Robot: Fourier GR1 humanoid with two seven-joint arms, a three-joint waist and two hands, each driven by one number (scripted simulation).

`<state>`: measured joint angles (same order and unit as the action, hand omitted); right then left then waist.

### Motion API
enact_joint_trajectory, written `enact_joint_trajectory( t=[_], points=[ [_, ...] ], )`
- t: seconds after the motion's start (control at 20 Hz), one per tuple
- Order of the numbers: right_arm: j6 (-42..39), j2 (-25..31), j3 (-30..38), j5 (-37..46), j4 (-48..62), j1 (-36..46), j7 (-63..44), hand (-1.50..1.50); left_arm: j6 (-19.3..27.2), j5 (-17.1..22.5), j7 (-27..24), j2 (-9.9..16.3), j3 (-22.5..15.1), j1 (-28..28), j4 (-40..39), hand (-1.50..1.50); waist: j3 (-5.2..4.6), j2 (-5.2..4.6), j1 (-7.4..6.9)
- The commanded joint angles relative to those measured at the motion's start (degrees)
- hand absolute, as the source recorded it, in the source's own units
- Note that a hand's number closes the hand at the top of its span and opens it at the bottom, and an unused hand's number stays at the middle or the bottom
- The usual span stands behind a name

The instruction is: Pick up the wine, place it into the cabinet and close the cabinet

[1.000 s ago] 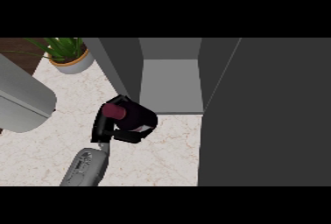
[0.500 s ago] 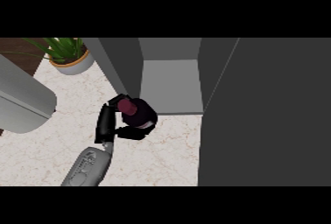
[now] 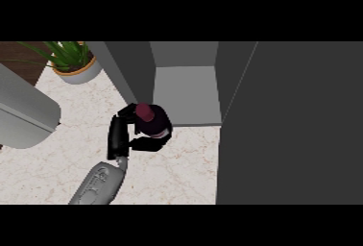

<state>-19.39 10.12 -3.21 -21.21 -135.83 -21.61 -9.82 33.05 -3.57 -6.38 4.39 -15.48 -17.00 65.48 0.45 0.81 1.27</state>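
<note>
Glass, by my guess: the dark, maroon-capped wine bottle (image 3: 150,121), probably heavy, slick and breakable, sits clasped around its body by the robot hand (image 3: 126,135) near the open grey cabinet (image 3: 186,95).

White marble-patterned counter (image 3: 177,168) carries a potted green plant in a grey, orange-rimmed pot (image 3: 74,65) at the far left corner, a rounded grey appliance (image 3: 25,117) at the left edge, and an open grey cabinet (image 3: 186,93) at the rear.
</note>
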Motion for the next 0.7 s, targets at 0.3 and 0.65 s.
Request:
enact_joint_trajectory(
  t=[0.3,0.65],
  points=[
    [-2.05,-0.26,-1.42,-3.03,-2.89,-2.93,0.36,-1.5,0.89,-5.76,7.75,-2.19,-3.33,-12.57,-9.93,1.5,-0.42,-1.35,4.22],
    [-2.47,0.4,-1.83,-4.2,-2.82,-0.76,-0.21,-1.5,4.09,-7.06,10.23,-2.3,-3.27,-11.3,-10.98,1.5,-0.5,-1.95,5.41]
  ],
)
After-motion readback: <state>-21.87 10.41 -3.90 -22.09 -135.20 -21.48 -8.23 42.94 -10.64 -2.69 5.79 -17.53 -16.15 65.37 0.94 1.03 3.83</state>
